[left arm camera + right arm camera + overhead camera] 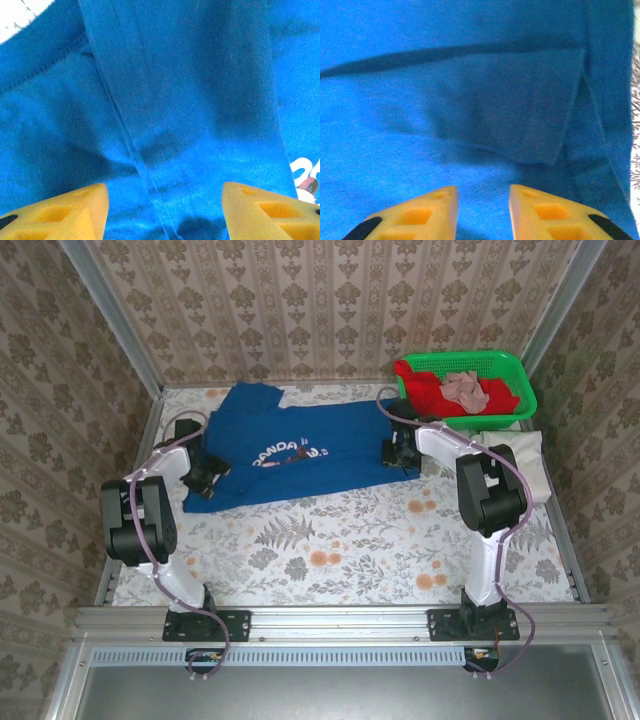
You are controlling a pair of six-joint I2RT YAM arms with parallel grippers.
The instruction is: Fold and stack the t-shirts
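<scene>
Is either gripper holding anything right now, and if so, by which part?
Nothing is held. The left gripper and the right gripper both stand open over the spread-out blue t-shirt, with no cloth pinched between their fingers.

1. A royal-blue t-shirt [445, 30] spreads across almost the whole frame, lying beneath the right gripper [482, 194].
2. The gripper's two yellow fingers [422, 212] rise from the bottom edge with their tips apart and blue cloth showing in the gap between them. Black patches mark their outer lower corners.
3. A shaded flap [515, 107] of the shirt lies over the cloth just above the fingertips, straight-edged, with a dark crease running from it towards the left edge.
4. Along the right edge, a narrow strip of pale table cover [636, 170] with dark leaf print borders the shirt.
</scene>
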